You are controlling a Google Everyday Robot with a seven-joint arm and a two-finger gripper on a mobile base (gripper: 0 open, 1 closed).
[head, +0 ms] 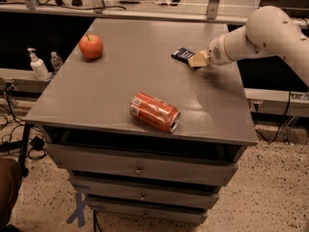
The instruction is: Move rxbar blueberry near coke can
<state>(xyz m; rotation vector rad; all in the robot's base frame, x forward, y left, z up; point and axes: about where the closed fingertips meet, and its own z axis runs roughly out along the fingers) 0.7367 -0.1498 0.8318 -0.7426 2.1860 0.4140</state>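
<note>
The snack bar (pixel 183 54) lies toward the back right corner of the counter (pixel 116 86), well apart from the can (pixel 154 112). The can is on its side close to the front edge, a little right of the middle, with its silver end turned toward the front right corner. The gripper (pixel 199 59) sits right at the bar's right-hand end, low over the surface, on an arm (pixel 263 30) that reaches in across the right edge. That side approach probably suits a thin, flat wrapper, which offers little to catch from above. I cannot tell whether the gripper has closed on the bar or only meets it, but the bar still lies on the surface.

The apple (pixel 91 46) stands near the back left corner, out of the path between bar and can. Judging by this layout, the job is at the pick-up stage, and the bar has yet to travel toward the front edge.
</note>
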